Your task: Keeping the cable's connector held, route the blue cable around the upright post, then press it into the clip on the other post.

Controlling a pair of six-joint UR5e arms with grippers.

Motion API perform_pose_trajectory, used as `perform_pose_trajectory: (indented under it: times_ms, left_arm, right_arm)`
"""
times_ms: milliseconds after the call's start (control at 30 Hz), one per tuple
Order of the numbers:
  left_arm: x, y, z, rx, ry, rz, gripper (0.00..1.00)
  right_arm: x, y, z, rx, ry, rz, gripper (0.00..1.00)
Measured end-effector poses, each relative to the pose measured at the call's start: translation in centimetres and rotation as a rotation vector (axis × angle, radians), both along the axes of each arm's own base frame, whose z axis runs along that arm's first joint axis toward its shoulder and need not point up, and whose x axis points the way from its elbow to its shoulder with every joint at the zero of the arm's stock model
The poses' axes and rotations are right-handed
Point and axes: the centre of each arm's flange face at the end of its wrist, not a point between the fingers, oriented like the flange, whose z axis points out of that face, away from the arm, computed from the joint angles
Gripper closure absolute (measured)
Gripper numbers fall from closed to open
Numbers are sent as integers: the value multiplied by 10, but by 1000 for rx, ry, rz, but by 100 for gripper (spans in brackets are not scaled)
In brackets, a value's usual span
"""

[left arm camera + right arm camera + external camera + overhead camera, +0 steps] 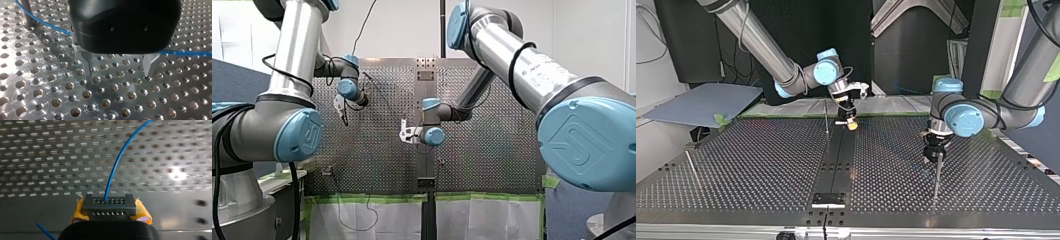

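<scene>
In the right wrist view my right gripper is shut on the dark grey connector, with its yellow pads on both sides. The blue cable leaves the connector and runs ahead over the table. In the top view my right gripper hangs beside a thin upright post. My left gripper stands open just above the perforated plate with nothing between its metal fingers. The blue cable passes behind the fingers and beside a post's base. In the top view my left gripper is right by a second post.
A slanted thin rod stands at the top view's left. A black strip runs down the middle of the perforated table, ending in a small bracket at the near edge. Green tape lines the table's lower edge in the front view.
</scene>
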Motion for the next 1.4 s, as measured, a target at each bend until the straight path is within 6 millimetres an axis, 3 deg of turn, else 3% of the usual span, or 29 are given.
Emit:
perform_pose_trajectory:
  times_ms: [133,600,1400]
  left_arm:
    - [0,0,0,1,0,0,1]
    - [-1,-1,-1,8,5,0,1]
    - [-1,0,-1,8,6,14,1]
  right_arm:
    - [-6,6,-26,23,22,-8,100]
    - [-29,18,-71,42,30,-24,100]
    - [-65,34,-225,148,110,-91,100]
